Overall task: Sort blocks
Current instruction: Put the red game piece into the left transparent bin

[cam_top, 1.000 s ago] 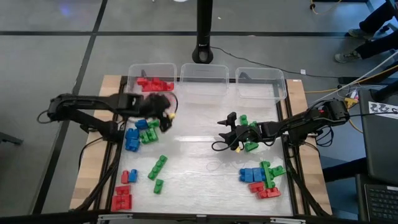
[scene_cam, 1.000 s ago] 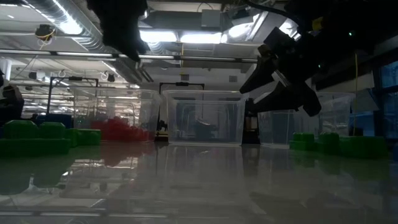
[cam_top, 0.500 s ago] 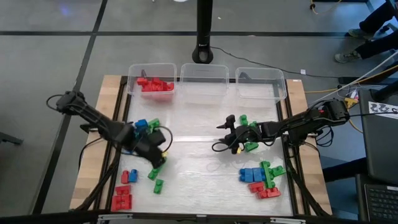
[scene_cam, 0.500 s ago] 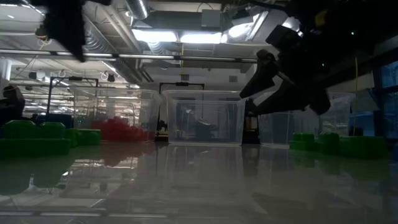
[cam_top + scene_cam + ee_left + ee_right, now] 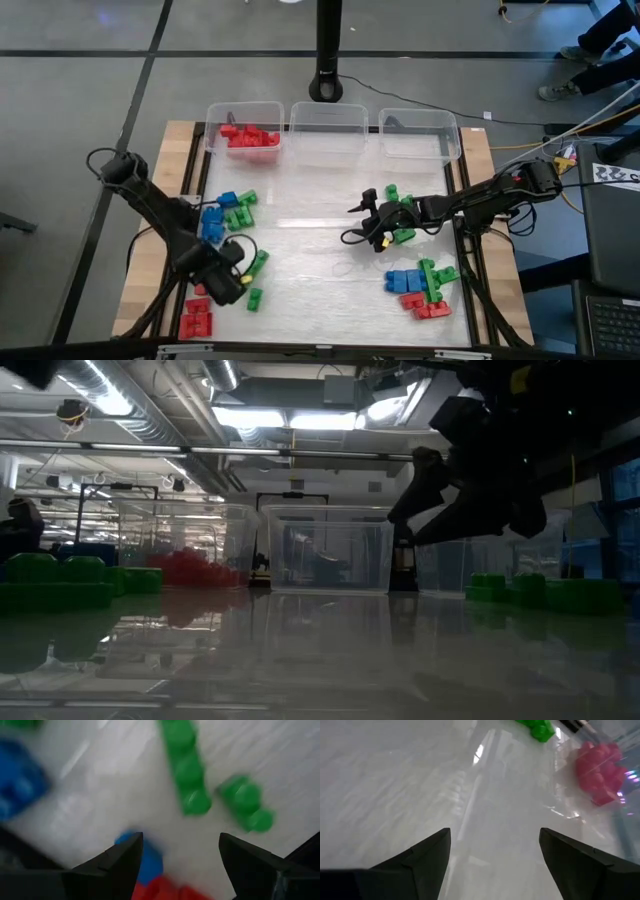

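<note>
High view shows you the left claw partly open, empty, over red and green blocks; your right claw hangs open mid-worktop, empty.

Dim low view, ceiling-light glare; left wrist view blurred.
</note>
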You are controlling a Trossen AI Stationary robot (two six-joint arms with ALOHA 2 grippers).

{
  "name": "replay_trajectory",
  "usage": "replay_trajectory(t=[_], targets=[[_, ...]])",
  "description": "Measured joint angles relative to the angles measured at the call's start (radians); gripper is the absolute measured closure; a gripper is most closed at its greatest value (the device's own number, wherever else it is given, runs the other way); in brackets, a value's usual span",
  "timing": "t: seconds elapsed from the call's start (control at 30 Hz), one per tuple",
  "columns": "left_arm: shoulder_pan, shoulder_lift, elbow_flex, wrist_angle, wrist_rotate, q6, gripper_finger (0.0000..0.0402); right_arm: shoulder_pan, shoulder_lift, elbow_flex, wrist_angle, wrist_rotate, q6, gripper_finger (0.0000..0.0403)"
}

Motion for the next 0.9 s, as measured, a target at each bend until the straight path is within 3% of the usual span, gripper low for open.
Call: replay_trajectory(t=[0.33,0.9], targets=[[-0.105,0.087,0.0,-0.043,0.146,-0.111,0.0151,0.0,0.0,0.0,0.0,-0.045,0.029,0.0097],[-0.127,0.232,-0.002,-0.073,0.095,0.192,0.0151,0.0,0.0,0.0,0.0,-0.061,0.032,0.0097]])
